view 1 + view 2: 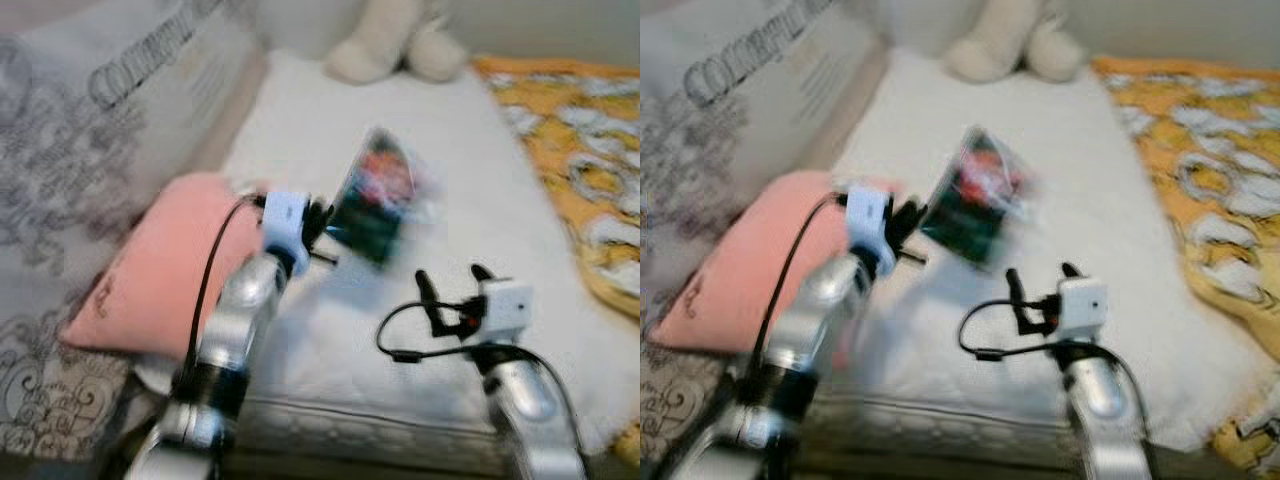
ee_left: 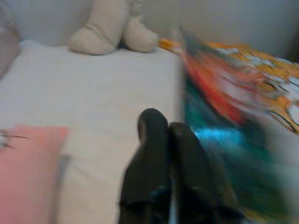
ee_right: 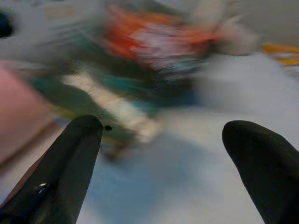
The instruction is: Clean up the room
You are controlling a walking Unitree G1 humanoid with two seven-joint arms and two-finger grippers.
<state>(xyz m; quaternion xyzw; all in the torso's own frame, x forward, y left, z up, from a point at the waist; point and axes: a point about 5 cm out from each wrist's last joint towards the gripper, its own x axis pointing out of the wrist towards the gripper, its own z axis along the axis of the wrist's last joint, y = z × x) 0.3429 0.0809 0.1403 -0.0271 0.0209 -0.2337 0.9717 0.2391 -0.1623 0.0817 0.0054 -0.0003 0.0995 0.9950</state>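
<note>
Left arm: silver, rises from the lower left of the head view toward centre.
Left gripper [image 1: 320, 228]: black fingers [image 2: 152, 154] pressed together, side by side.
Right arm: silver, rises from the lower right.
Right gripper [image 1: 450, 285]: fingers [image 3: 77, 154] spread wide, pointing up the frame.

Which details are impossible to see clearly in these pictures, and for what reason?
- Colourful packet: motion blur in every view; its print is unreadable, and whether the left gripper grips it cannot be told.
- Plush toy: its upper part is cut off by the top edge of the eye views.
- Pink pillow: partly hidden behind the left arm.
- Right gripper: fingers apart, nothing between them.
</note>
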